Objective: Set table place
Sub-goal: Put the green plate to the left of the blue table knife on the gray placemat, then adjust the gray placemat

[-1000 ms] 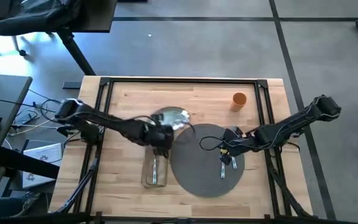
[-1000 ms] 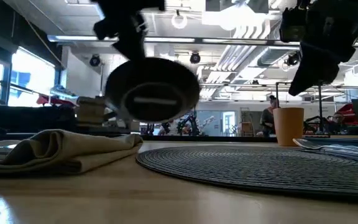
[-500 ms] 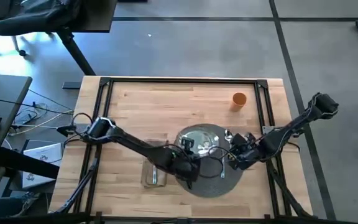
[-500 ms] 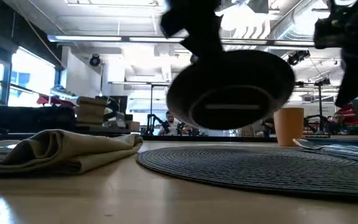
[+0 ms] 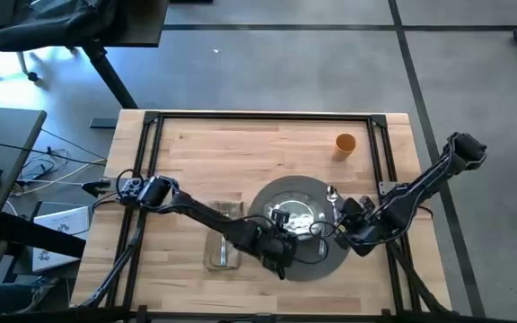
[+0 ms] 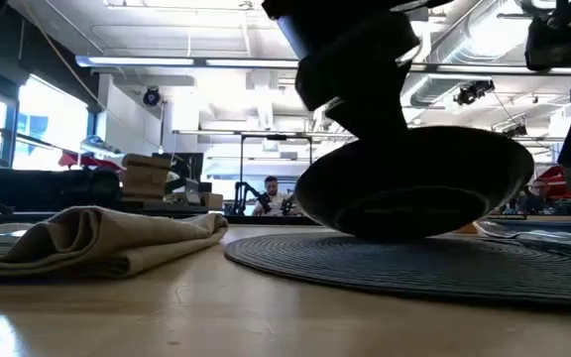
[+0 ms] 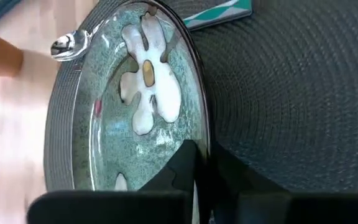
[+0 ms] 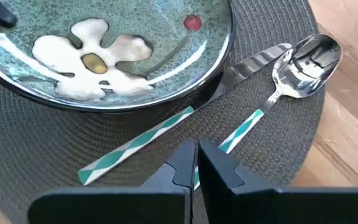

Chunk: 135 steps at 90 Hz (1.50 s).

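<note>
- The beige napkin [image 5: 223,240] lies folded near the tabletop's [image 5: 205,152] near edge, left of centre, its long axis running from near edge toward far edge; it has not shifted over the last second.
- The left tool [image 5: 281,249] has swept rightward from above the napkin and now sits over the near-left part of the round grey mat [image 5: 326,260], clamped on the rim of the green floral plate [image 5: 294,215]. One finger [image 7: 180,168] lies on the plate's inner face, the other under the rim.
- A second ago the plate hung in the air left of the mat; now it is low over the mat's middle, and in the low view its base looks to be touching or just above the weave. I judge the plate step nearly done, with only the release left.
- In the left wrist view the plate's white flower stem runs roughly along the tool's own line of reach.
- The knife [image 8: 166,134] and spoon [image 8: 291,78] lie on the mat's right part, roughly parallel; the knife is tucked against the plate's rim. They are already off the mat's centre.
- The right tool [image 5: 348,231] has drawn back toward the near edge and hovers over the cutlery handles, fingers nearly closed on nothing.
- The orange cup [image 5: 346,144] stands upright near the far right corner, well apart from the mat.
</note>
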Available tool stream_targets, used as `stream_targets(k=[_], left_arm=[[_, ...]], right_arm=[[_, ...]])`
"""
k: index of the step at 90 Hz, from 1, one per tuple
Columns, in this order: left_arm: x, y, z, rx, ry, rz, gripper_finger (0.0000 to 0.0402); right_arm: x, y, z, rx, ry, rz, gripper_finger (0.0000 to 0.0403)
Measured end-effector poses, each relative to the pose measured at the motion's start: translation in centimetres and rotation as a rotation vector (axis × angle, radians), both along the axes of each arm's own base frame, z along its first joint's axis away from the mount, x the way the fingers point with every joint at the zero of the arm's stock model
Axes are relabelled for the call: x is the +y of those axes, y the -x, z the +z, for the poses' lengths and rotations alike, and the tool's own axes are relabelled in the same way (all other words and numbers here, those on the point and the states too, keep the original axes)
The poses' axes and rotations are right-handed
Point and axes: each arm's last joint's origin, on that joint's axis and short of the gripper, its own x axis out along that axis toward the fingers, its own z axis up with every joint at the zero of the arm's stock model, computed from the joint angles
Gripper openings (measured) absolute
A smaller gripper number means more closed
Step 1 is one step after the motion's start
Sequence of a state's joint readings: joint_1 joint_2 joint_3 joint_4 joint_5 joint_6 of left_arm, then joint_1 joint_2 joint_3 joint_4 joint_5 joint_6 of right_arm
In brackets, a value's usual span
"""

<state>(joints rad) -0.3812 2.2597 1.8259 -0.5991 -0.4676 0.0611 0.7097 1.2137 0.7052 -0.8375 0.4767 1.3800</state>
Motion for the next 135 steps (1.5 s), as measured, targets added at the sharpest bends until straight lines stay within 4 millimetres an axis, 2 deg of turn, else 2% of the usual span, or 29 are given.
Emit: stream_targets(k=[26,56,67,72,80,91,105,111,128,135], left_arm=[[0.7,-0.3,-0.2,0.048,0.113,-0.046,0.0047],[1.6,-0.5,-0.6,0.101,0.225,-0.084,0.0143],[1.7,-0.5,-0.6,0.108,0.232,-0.089,0.0167],[1.6,-0.3,-0.3,0.132,0.221,-0.086,0.0173],[1.3,0.3,1.2,0.168,0.198,-0.068,0.0176],[0.6,2.1,3.1,0.225,0.173,-0.047,0.0173],[-0.1,3.6,3.4,0.292,0.171,-0.002,0.0164],[-0.2,3.8,2.5,0.306,0.197,0.004,0.0162],[0.6,5.0,-2.7,0.355,0.241,0.091,0.0161],[1.0,5.1,-3.8,0.327,0.273,0.129,0.0161]], right_arm=[[0.1,-0.1,0.0,-0.013,-0.011,0.002,0.0000],[0.3,-0.3,0.1,-0.019,-0.011,0.039,0.0000],[0.3,-0.3,0.1,-0.016,-0.006,0.049,0.0000],[0.3,-0.3,0.1,-0.013,-0.001,0.059,0.0000],[0.4,-0.2,0.1,-0.004,0.005,0.101,0.0000],[1.2,-0.4,0.0,-0.011,0.028,0.216,0.0000],[2.8,-1.2,-1.3,-0.007,0.064,0.361,0.0000],[3.5,-1.7,-2.2,0.008,0.073,0.407,0.0000],[4.8,-2.7,-5.1,0.089,0.064,0.466,0.0000],[5.0,-2.9,-5.8,0.101,0.080,0.476,0.0000]])
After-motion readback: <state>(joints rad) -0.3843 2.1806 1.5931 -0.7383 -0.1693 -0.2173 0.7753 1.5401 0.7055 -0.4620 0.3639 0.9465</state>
